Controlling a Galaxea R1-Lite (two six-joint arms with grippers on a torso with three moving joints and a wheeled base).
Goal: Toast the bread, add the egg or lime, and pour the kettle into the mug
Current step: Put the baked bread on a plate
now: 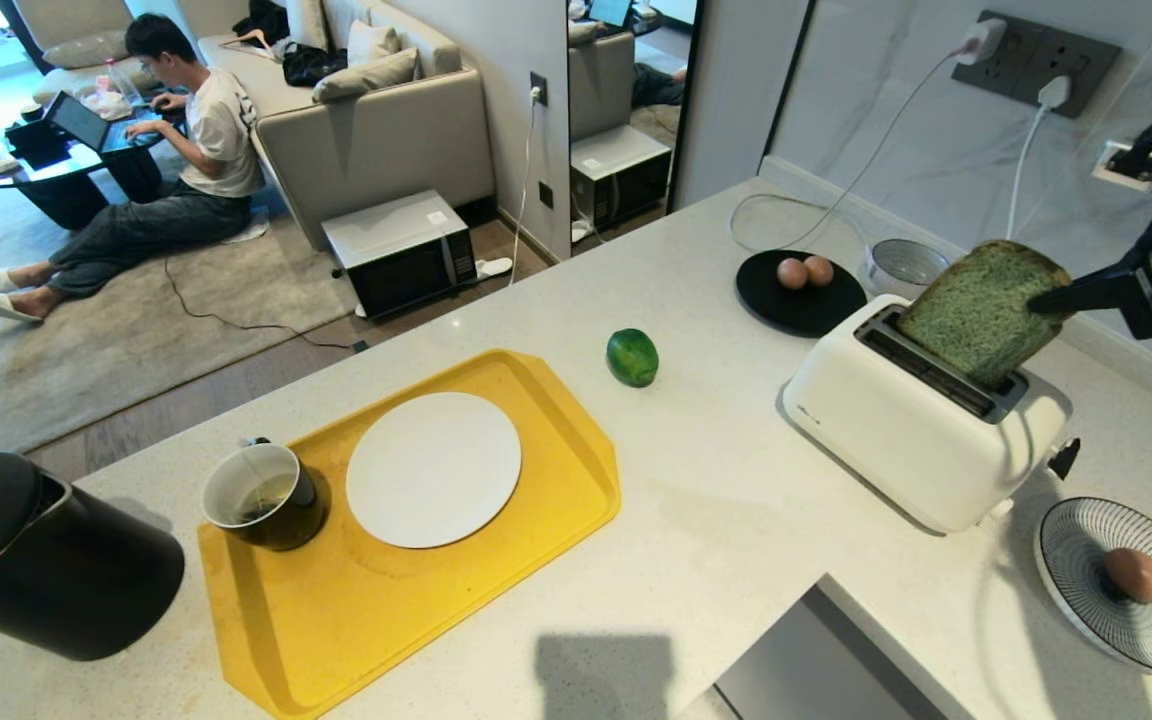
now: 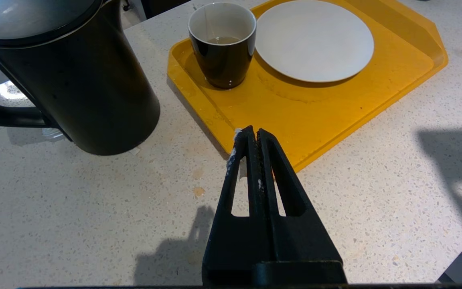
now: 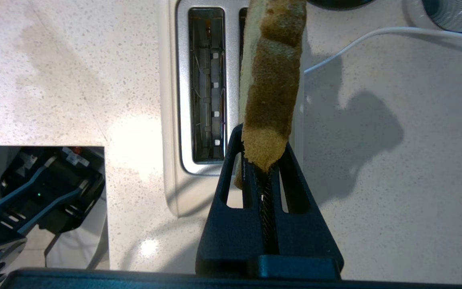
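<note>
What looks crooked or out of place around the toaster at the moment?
The bread is tilted, its lower edge along the toaster's far slot, the rest sticking out at a slant. The right pincer is shut on its upper crust. The near slot is empty. Nothing looks spilled or damaged around it.

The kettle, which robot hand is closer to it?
Left. The left gripper hovers shut over the counter just beside the kettle. The right gripper is far across at the toaster, pinching the bread.
</note>
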